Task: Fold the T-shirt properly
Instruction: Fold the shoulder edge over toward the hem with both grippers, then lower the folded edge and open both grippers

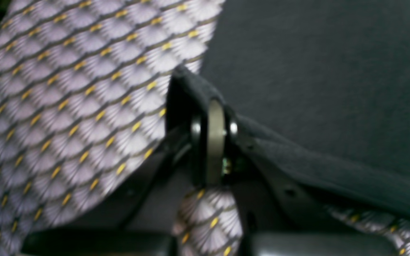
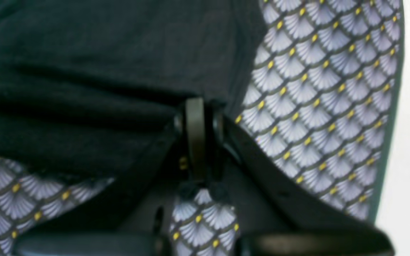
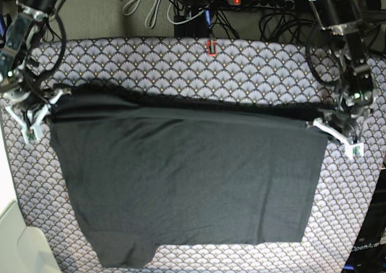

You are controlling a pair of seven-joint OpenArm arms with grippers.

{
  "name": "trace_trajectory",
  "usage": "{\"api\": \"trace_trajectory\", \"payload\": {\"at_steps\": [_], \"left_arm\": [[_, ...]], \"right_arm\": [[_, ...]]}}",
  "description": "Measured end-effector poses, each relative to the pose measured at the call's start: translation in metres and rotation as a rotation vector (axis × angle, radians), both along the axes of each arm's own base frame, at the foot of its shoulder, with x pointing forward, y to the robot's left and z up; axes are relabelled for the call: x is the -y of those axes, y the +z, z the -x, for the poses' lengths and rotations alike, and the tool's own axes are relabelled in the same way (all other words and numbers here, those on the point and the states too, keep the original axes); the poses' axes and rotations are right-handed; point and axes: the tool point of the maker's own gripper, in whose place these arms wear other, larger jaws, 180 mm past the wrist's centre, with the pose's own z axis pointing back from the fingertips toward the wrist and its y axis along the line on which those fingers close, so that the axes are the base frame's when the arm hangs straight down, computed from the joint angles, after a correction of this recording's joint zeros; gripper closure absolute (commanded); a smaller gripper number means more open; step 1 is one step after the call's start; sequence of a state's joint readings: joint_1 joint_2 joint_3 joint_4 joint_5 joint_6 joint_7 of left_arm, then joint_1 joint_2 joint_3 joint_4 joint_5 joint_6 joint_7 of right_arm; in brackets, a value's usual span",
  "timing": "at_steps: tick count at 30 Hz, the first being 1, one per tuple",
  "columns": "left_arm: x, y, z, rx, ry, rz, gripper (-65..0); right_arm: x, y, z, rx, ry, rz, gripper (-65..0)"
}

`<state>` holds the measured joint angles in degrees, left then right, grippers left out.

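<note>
The dark charcoal T-shirt (image 3: 181,176) lies spread on the scallop-patterned cloth, plain side up; its striped print is hidden. Its far edge is lifted and stretched taut between both grippers. My left gripper (image 3: 322,121), on the base view's right, is shut on the shirt's far right corner; the left wrist view shows its fingers (image 1: 215,142) pinching a dark fabric edge (image 1: 297,160). My right gripper (image 3: 49,107), on the base view's left, is shut on the far left corner; the right wrist view shows its fingers (image 2: 195,135) clamped on bunched dark fabric (image 2: 84,106).
The grey scallop-patterned cloth (image 3: 241,62) covers the table. A power strip (image 3: 259,2) and cables lie behind the table's far edge. A white object (image 3: 18,243) stands at the front left corner. The table's edge shows at the right of the right wrist view (image 2: 400,106).
</note>
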<state>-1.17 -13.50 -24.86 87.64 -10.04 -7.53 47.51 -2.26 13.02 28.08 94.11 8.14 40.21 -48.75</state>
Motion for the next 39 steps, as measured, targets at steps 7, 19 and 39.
{"api": "trace_trajectory", "payload": {"at_steps": [7,19,39], "left_arm": [[0.009,-0.004,-0.018,-0.009,-0.019,0.016,-0.6],[0.007,0.033,-0.058,0.082,-0.017,0.021,-0.8],[0.005,0.006,-0.051,-0.009,-0.008,0.053,-42.9]], "right_arm": [[0.0,0.017,-0.04,0.049,0.023,-0.006,0.0],[0.008,0.009,-0.081,0.007,0.006,-0.011,0.0],[-0.028,-0.01,-0.085,-0.058,0.143,0.041,-28.3]]}}
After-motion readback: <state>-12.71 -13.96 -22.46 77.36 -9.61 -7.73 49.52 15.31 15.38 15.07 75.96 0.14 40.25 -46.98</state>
